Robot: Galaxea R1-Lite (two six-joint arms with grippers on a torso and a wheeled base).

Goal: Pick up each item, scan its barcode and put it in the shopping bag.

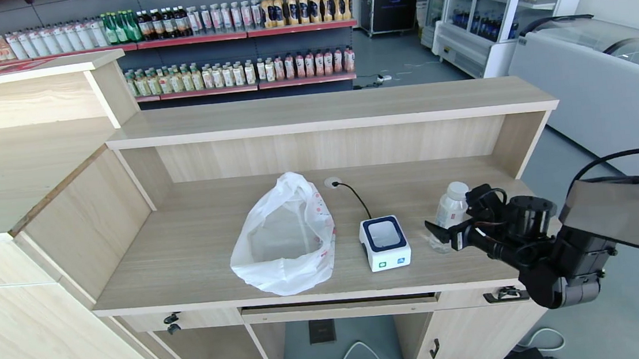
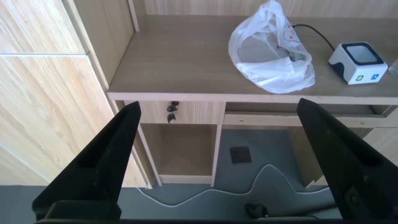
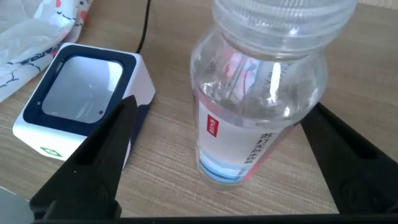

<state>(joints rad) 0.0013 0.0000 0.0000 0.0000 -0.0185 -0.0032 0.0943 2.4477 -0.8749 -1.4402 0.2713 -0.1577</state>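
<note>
Left gripper [image 2: 217, 107] high in front of worktop [image 1: 187, 254], fingers spread, empty. Right gripper [image 3: 222, 106] fingers released, straddling upright bottle [image 1: 450, 207], likely lined up for pick. Scanner [image 1: 384, 242] just beside, window up for barcode pass. Shopping bag [image 1: 287, 237] next over, mouth open to receive.
</note>
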